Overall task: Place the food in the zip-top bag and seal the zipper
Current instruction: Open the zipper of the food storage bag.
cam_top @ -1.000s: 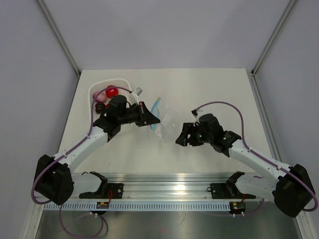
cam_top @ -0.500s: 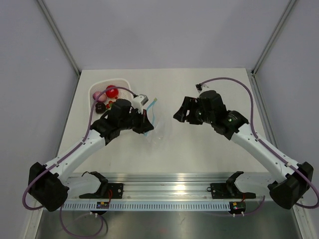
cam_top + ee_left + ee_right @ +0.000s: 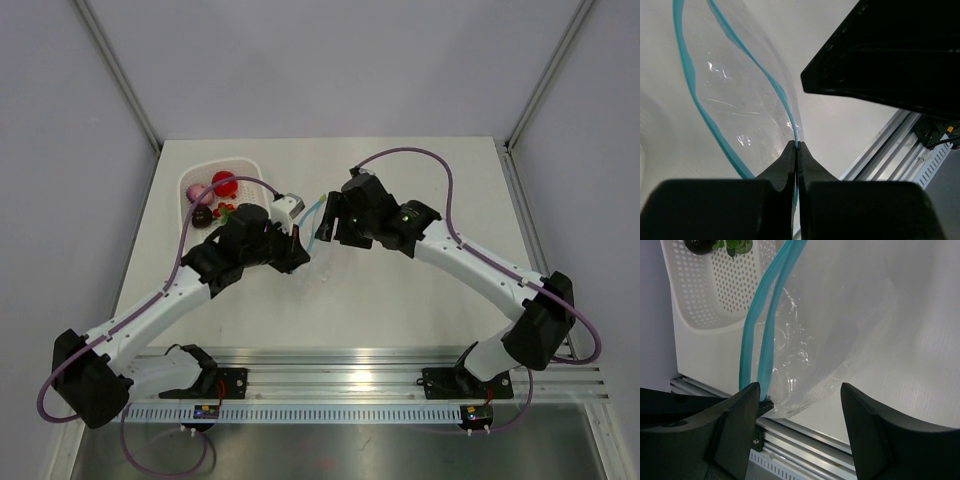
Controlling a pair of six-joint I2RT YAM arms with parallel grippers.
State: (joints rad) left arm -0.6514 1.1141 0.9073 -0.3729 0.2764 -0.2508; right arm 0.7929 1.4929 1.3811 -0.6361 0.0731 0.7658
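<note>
The clear zip-top bag (image 3: 735,100) hangs from my left gripper (image 3: 798,145), which is shut on one side of its blue zipper (image 3: 775,85). In the top view that gripper (image 3: 298,250) holds the bag mouth (image 3: 314,215) up in mid-table. My right gripper (image 3: 325,225) is right beside it and open. In the right wrist view its fingers (image 3: 740,415) straddle the bag's lower part (image 3: 810,350) without pinching it, next to the two zipper strips (image 3: 765,325). The food lies in the white basket (image 3: 243,166): a pink piece (image 3: 198,193), a red piece (image 3: 224,183) and a green leafy piece (image 3: 228,209).
The perforated basket (image 3: 715,295) stands at the back left, close behind the bag, with a dark round piece (image 3: 203,215) in it too. The aluminium rail (image 3: 330,385) runs along the near edge. Grey walls close in both sides of the table.
My right arm has swung left across the table to the bag, still open. My left gripper, still shut on the zipper edge, has moved slightly nearer and brought the bag mouth up.
</note>
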